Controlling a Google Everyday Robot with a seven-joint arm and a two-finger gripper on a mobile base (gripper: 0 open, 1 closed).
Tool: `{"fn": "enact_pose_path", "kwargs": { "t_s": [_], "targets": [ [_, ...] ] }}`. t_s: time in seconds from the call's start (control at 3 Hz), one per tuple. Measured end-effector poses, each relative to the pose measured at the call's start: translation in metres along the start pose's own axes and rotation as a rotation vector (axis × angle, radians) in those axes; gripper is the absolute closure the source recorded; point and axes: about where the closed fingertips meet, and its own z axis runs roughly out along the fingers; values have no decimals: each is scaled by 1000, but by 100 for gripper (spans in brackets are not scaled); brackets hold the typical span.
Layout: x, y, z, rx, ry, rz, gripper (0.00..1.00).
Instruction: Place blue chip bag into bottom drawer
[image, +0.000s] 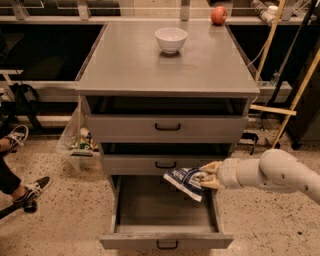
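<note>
The blue chip bag (184, 181) is a crinkled blue and white foil bag held in the air over the right rear part of the bottom drawer (165, 207). That drawer is pulled fully out, its flat grey inside bare, with a small black handle on its short front panel. My gripper (206, 176) reaches in from the right on a white arm and is shut on the bag's right end. The bag hangs just below the middle drawer's front.
A white bowl (171, 39) stands on the cabinet top (125, 65), a red apple (218, 15) behind it. A clear bin of items (78, 142) sits left of the cabinet. A person's shoes (27, 190) are at far left. Wooden poles (295, 100) lean at right.
</note>
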Motion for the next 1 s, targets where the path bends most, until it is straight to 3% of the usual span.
{"fn": "enact_pose_path", "kwargs": {
  "t_s": [0.67,1.0],
  "targets": [
    [13,2,17,-7,4,17,100],
    [80,1,63,20,74,72,100]
  ]
}}
